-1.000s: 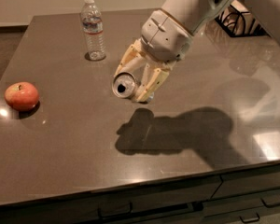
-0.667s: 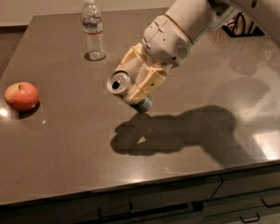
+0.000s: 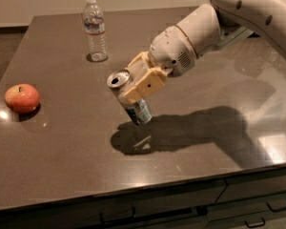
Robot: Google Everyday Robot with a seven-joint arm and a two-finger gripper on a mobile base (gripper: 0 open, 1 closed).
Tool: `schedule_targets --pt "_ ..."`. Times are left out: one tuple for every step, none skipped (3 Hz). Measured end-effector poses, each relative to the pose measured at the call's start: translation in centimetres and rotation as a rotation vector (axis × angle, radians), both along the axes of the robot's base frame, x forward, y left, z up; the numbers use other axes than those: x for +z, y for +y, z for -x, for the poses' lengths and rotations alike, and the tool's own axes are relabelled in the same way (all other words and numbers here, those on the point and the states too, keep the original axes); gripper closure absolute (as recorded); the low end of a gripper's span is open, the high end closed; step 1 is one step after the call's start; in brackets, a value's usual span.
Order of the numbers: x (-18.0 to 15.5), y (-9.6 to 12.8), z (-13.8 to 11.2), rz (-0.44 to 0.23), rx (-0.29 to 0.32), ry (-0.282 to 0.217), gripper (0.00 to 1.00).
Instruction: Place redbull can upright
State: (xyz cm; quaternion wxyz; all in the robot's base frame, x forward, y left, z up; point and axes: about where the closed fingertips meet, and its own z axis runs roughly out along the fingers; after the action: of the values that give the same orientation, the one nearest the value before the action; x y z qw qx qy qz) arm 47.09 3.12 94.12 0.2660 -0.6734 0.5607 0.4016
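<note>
- I am watching the gripper hanging over the middle of the dark table, with the pale arm reaching in from the upper right.
- Its tan fingers are clamping the redbull can around the upper body.
- The can is leaning, its silver top pointing up and left and its blue-and-silver lower end pointing down at the tabletop.
- The lower end is sitting right at the edge of the arm's shadow; I cannot tell whether it is touching the surface.
- A clear water bottle is standing upright towards the far edge, well apart from the can.
- A red apple is lying near the left edge, also well apart.
- Neither one is getting in the way of the spot under the can.
- Drawer fronts are showing below the table's near edge.
- Against a second ago, the can is tipping far closer to upright: back then it was lying almost level in the fingers, with the top facing me.
- Its lower end is now sitting lower and nearer the table, and the shadow is closing up under it.
- The bottle and apple are staying where they were.
</note>
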Motion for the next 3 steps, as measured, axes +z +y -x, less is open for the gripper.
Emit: schedule_targets --pt "-0.2 0.4 -0.6 -0.106 -0.062 0.062 1.00" --pt "-0.1 0.5 -1.6 -0.226 -0.111 0.074 1.00" --pt "-0.1 0.7 -2.4 -0.306 -0.145 0.066 1.00"
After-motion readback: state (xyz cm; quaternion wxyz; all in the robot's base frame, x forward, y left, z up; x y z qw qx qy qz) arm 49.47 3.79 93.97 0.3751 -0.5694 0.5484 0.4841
